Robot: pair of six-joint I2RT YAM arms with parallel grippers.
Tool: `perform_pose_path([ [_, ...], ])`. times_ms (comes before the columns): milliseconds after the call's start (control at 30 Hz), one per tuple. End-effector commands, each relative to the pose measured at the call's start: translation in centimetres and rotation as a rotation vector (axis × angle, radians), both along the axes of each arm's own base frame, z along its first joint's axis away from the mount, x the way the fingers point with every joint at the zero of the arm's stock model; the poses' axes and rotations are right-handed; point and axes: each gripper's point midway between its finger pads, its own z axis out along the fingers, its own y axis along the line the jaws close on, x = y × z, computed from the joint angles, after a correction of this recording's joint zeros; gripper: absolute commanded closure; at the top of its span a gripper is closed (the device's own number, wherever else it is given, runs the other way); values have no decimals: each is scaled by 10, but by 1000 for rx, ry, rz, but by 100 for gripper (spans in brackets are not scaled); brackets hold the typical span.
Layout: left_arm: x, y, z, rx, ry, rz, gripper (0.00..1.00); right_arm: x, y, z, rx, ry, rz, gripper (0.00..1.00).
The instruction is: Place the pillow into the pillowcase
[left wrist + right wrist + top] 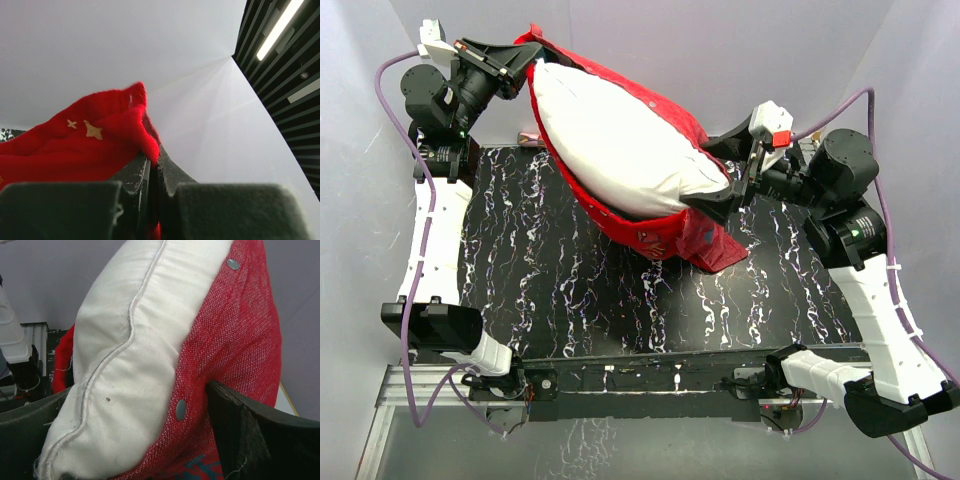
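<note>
With the left claw (154,165) clenched on the far corner of the pillowcase (670,235) and the right claw (720,175) released, astride the right end of the pillow (620,150) hanging half-cased over the bench (570,290), the sound move was to grip red hem only and draw it rightward.

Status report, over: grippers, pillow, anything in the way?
Left gripper shut on pillowcase edge. Right gripper open, astride pillow end. Pillow partly in, upper face bare. No obstacle seen.

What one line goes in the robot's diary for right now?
left gripper: shut on pillowcase edge | right gripper: open, jaws either side of pillow end | pillow: partly inside pillowcase, white top showing
</note>
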Motion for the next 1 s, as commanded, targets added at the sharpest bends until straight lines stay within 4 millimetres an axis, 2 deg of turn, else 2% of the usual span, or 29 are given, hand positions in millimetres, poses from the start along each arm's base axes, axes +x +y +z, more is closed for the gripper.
perform_pose_path([
  [0, -28, 1, 49, -11, -135, -1, 100, -25, -5, -4, -27, -5, 44, 1],
  [133, -23, 0, 49, -9, -128, -2, 100, -69, 3, 32, 42, -41, 251, 1],
  [300, -20, 1, 57, -18, -143, -2, 100, -95, 4, 60, 88, -87, 368, 1],
  [400, -19, 0, 65, -10, -157, -9, 100, -93, 4, 83, 122, -95, 352, 1],
  [467, -19, -1, 70, -13, -166, -12, 100, -80, 4, 87, 155, -51, 301, 1],
  [533, -19, -1, 74, -17, -173, -15, 100, -67, 6, 85, 181, -1, 256, 1],
  [633, -20, -4, 76, -18, -181, -22, 100, -42, 11, 68, 196, 105, 196, 8],
  [700, -20, -9, 77, -16, -187, -28, 100, -32, 23, 56, 182, 166, 194, 13],
  [833, -20, -18, 75, -6, -185, -36, 100, -41, 61, 42, 127, 154, 233, 14],
  [967, -20, -23, 72, 0, -180, -39, 100, -49, 98, 16, 37, 99, 241, 15],
])
